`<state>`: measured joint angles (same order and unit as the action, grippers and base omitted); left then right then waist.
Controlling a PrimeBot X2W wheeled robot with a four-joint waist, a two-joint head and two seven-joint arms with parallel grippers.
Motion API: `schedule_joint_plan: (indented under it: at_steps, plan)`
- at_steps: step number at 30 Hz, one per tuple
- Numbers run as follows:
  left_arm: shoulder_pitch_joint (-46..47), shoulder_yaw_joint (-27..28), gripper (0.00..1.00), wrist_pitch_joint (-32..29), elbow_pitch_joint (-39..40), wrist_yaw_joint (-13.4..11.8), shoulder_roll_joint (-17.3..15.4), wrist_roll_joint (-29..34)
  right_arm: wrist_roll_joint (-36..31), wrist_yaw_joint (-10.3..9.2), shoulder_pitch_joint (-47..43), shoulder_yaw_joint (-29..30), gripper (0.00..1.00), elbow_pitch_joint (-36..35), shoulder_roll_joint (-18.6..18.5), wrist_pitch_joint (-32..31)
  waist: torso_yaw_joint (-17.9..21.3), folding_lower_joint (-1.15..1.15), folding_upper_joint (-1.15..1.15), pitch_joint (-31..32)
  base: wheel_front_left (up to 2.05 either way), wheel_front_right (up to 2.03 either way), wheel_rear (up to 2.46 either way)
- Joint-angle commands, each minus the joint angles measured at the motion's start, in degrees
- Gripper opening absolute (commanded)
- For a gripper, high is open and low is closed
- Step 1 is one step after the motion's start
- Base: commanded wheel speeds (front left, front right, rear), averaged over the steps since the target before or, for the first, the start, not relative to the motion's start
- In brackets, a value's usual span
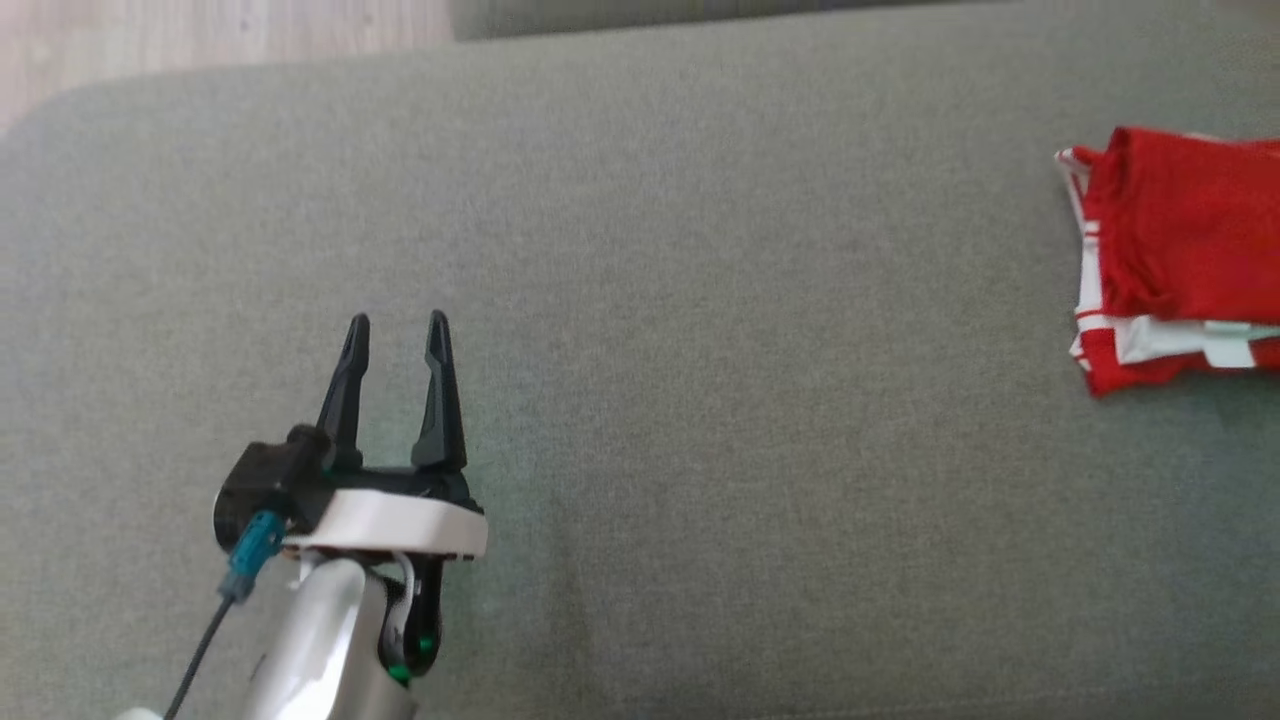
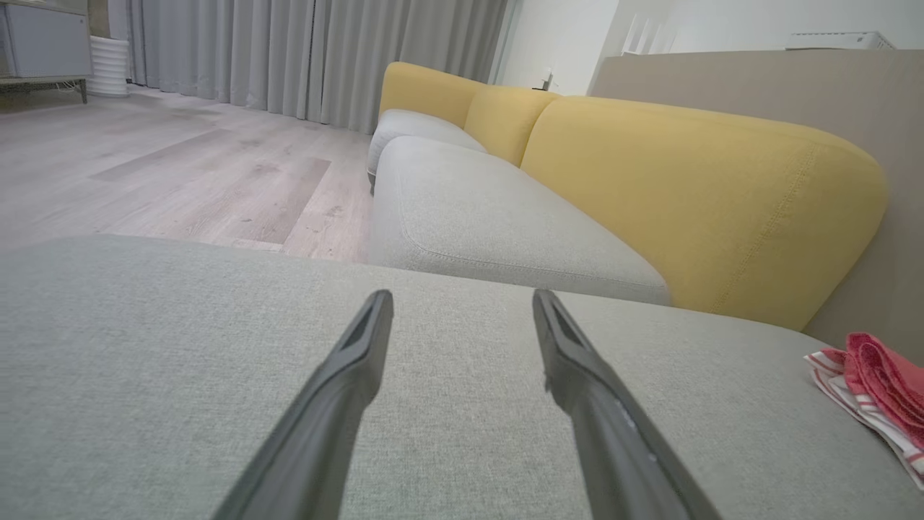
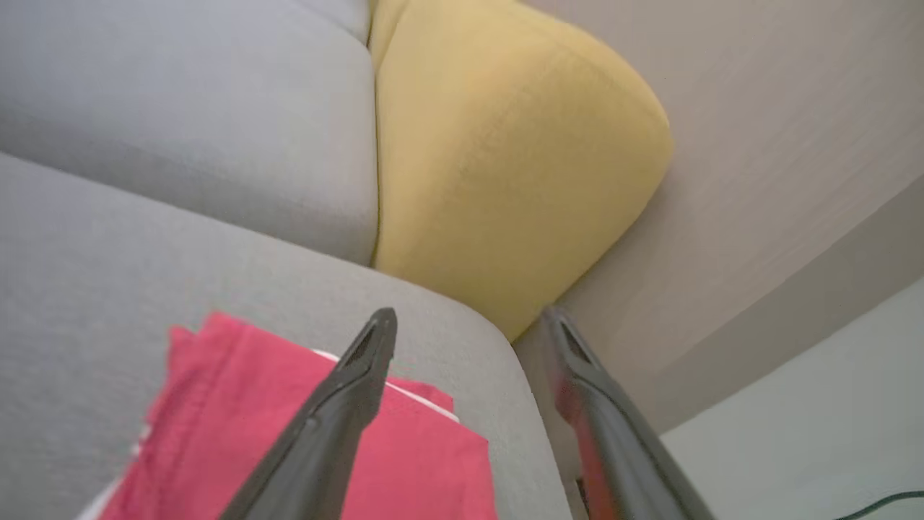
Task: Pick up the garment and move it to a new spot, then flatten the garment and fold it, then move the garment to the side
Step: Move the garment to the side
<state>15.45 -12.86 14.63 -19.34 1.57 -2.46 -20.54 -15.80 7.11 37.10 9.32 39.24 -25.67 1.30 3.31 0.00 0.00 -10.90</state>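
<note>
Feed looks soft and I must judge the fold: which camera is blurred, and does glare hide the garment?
Right wrist view: smeared, the garment soft-edged, a red tint on one finger of the right hand. Left wrist view: sharp, with wide-angle bending of the sofa lines past the open left hand. Head view: even light, no glare, slightly soft; the right edge cuts the garment.

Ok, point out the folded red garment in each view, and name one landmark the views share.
Head view: the garment lies at the right edge, above mid-height, cut off by the frame.
Left wrist view: the garment is in the lower right corner.
Right wrist view: the garment is along the bottom, left of centre.
Shared landmark: the grey cushion it lies on.
</note>
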Motion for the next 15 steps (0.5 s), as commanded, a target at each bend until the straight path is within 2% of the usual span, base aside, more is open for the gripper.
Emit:
schedule_joint_plan:
  at_steps: [1, 6, 11, 15]
  plan:
    - [0.2, 2.0, 1.00, 0.4, 1.8, 0.0, -0.4, 0.1, 1.4, 0.37, -0.8, -0.5, 1.00, -3.2, 0.7, 1.2, 0.0, 0.00, 0.00, 2.2, 0.00, 0.00, 0.00]
    - [-1.2, 2.0, 1.00, 0.4, 2.5, -0.2, -0.4, -0.1, 7.5, 0.37, -3.6, -1.7, 1.00, -11.6, 9.7, 3.9, -0.5, 0.00, 0.00, 6.1, 0.00, 0.00, 0.00]
    - [-3.0, 1.4, 1.00, 0.4, 3.1, -0.5, -0.4, -0.3, 13.2, 0.37, -10.3, -2.6, 1.00, -21.0, 19.3, 5.4, -1.6, 0.00, 0.00, 9.2, 0.00, 0.00, 0.00]
    - [-4.6, 0.6, 1.00, 0.4, 3.6, -0.7, -0.4, -0.6, 18.4, 0.37, -17.1, -3.3, 1.00, -25.2, 22.2, 7.8, -2.7, 0.00, 0.00, 10.4, 0.00, 0.00, 0.00]
